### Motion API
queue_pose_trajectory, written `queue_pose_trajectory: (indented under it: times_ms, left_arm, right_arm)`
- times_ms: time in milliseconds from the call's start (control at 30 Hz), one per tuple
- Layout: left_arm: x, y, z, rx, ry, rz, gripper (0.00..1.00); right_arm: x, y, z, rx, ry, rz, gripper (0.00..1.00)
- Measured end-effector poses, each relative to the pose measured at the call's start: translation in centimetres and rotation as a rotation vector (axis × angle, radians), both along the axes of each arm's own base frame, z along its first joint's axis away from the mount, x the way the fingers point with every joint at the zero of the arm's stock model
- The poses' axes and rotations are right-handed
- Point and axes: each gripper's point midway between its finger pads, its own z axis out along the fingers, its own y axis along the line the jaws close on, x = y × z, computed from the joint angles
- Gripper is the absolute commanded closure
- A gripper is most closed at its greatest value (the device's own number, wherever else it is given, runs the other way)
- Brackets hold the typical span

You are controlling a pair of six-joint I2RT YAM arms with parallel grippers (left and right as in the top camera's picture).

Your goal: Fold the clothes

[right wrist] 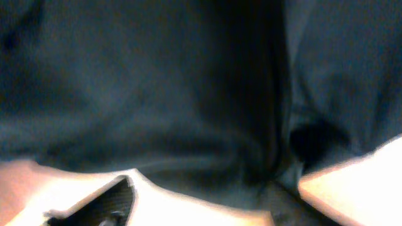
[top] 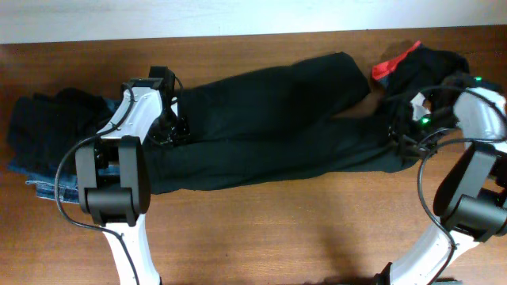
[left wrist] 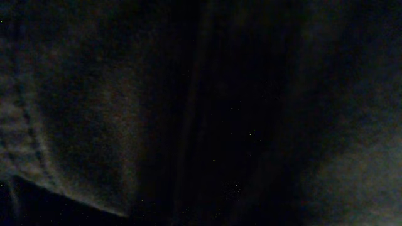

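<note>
A large black garment (top: 269,119) lies spread lengthwise across the wooden table. My left gripper (top: 171,129) is down on its left end; the left wrist view shows only dark fabric (left wrist: 125,113), and the fingers are hidden. My right gripper (top: 400,133) is at its right end. In the right wrist view the two fingers (right wrist: 201,204) stand wide apart, with the edge of the black fabric (right wrist: 157,94) lying between them on the table. A red-edged black garment (top: 400,62) lies at the back right. Blue denim jeans (top: 47,178) lie under a black piece (top: 47,119) at the left.
The wooden table (top: 301,229) shows bare along the front between the two arm bases. A pale wall strip (top: 238,20) runs along the back edge. The left pile sits close to my left arm (top: 119,182).
</note>
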Motion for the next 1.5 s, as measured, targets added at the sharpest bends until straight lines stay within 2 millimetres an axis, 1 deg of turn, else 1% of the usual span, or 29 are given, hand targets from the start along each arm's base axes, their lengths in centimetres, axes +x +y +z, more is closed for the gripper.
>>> queue_pose_trajectory:
  times_ms: [33,67,133,200,333,400,467,500,533,567,600,633,667,700,800,867,933,1033,1100,1133,1167,1233,1267,1333,1367,1400,1467,1500]
  left_arm:
    - [0.0,0.0,0.0,0.0,-0.001,-0.002,0.78]
    - [0.0,0.0,0.0,0.002,-0.002,-0.008,0.78]
    - [0.1,0.1,0.0,0.004,-0.003,-0.016,0.78]
    - [0.1,0.1,0.0,0.004,-0.003,-0.024,0.78]
    - [0.1,0.1,0.0,0.004,-0.004,-0.027,0.78]
    - [0.1,0.1,0.0,0.004,-0.004,-0.027,0.78]
    - [0.1,0.1,0.0,0.004,-0.004,-0.027,0.78]
    - [0.1,0.1,0.0,0.004,-0.004,-0.027,0.78]
    - [0.1,0.1,0.0,0.004,-0.005,-0.027,0.78]
    - [0.1,0.1,0.0,0.004,-0.005,-0.027,0.78]
    - [0.1,0.1,0.0,0.004,-0.005,-0.028,0.78]
    - [0.1,0.1,0.0,0.006,-0.005,-0.029,0.77]
    - [0.1,0.1,0.1,0.007,-0.005,-0.03,0.74]
    - [0.1,0.2,0.2,0.012,-0.004,-0.033,0.72]
    - [-0.1,0.8,0.5,0.042,0.017,-0.043,0.71]
    - [-0.6,1.4,1.0,0.067,0.046,-0.046,0.69]
    - [-0.8,2.2,2.0,0.09,0.066,-0.043,0.68]
    - [0.0,2.9,4.3,0.113,0.039,-0.035,0.67]
    - [0.6,3.2,6.4,0.123,-0.006,-0.029,0.67]
    - [0.9,3.3,8.2,0.126,-0.048,-0.026,0.67]
    - [1.1,3.3,9.3,0.128,-0.075,-0.026,0.67]
    - [1.3,3.2,12.9,0.13,-0.165,-0.027,0.66]
    - [1.3,3.0,15.0,0.129,-0.216,-0.028,0.64]
    - [0.8,2.8,19.3,0.129,-0.322,-0.038,0.64]
    - [0.3,2.7,21.1,0.13,-0.365,-0.042,0.63]
    - [-0.6,2.6,24.4,0.137,-0.444,-0.049,0.63]
    - [-1.8,2.7,27.1,0.146,-0.506,-0.046,0.63]
    - [-2.5,2.8,28.0,0.15,-0.521,-0.044,0.63]
  right_arm:
    - [-0.1,-0.1,-0.6,-0.025,0.009,0.002,0.93]
    - [-0.2,-0.2,-1.4,-0.054,0.021,-0.004,0.96]
    - [-0.9,-0.8,-2.5,-0.098,0.055,-0.031,0.96]
    - [-1.0,-1.4,-3.0,-0.125,0.066,-0.056,0.96]
    - [-0.5,-2.4,-2.8,-0.124,0.041,-0.105,0.96]
    - [0.3,-2.7,-2.2,-0.084,-0.005,-0.11,0.96]
    - [1.3,-2.8,-1.1,-0.026,-0.072,-0.1,0.95]
    - [1.8,-2.7,-0.4,0.009,-0.11,-0.091,0.94]
    - [2.3,-2.7,0.3,0.035,-0.14,-0.089,0.89]
    - [2.7,-2.6,0.9,0.055,-0.166,-0.083,0.82]
    - [3.0,-2.6,1.4,0.065,-0.185,-0.077,0.66]
    - [3.2,-2.6,1.8,0.075,-0.197,-0.075,0.6]
    - [3.3,-2.6,2.0,0.081,-0.207,-0.067,0.58]
    - [3.3,-2.5,2.3,0.09,-0.21,-0.065,0.52]
    - [2.9,-2.2,2.4,0.104,-0.197,-0.057,0.46]
    - [2.8,-2.1,2.4,0.105,-0.196,-0.052,0.45]
    - [2.8,-2.1,2.4,0.105,-0.195,-0.052,0.45]
    - [2.8,-2.1,2.4,0.105,-0.196,-0.052,0.44]
    - [2.8,-2.1,2.4,0.104,-0.197,-0.052,0.44]
    - [2.9,-2.2,2.5,0.101,-0.202,-0.05,0.44]
    - [2.9,-2.2,2.6,0.099,-0.207,-0.051,0.43]
    - [3.0,-2.3,3.3,0.088,-0.228,-0.049,0.43]
    - [3.1,-2.3,4.0,0.078,-0.247,-0.045,0.43]
    - [3.2,-2.3,5.5,0.048,-0.285,-0.036,0.42]
    - [3.2,-2.1,6.4,0.031,-0.302,-0.031,0.4]
    - [3.1,-1.6,8.1,-0.007,-0.335,-0.022,0.38]
    - [2.9,-0.8,9.5,-0.056,-0.341,-0.013,0.33]
    - [2.7,0.0,10.1,-0.084,-0.332,-0.012,0.29]
